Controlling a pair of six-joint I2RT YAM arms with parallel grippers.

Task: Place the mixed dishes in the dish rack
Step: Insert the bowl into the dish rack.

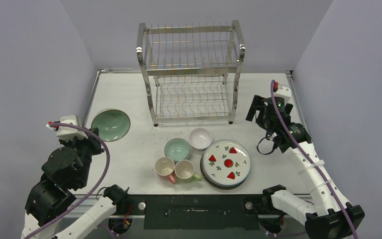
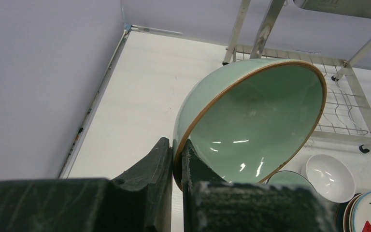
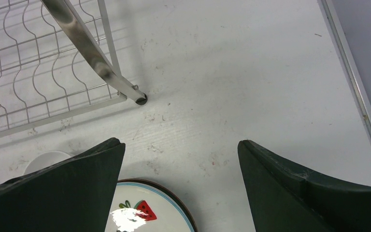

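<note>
With left hand pinched on the rim of the mint-green bowl near the left edge of the worktop, carry slowly, clearing the posts of the dish rack; right hand wide, empty.

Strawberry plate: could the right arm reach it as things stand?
Probably yes. The right pincer hangs open high above the worktop, off to the right of the strawberry plate, with nothing between them; the rack stands off to one side.
</note>
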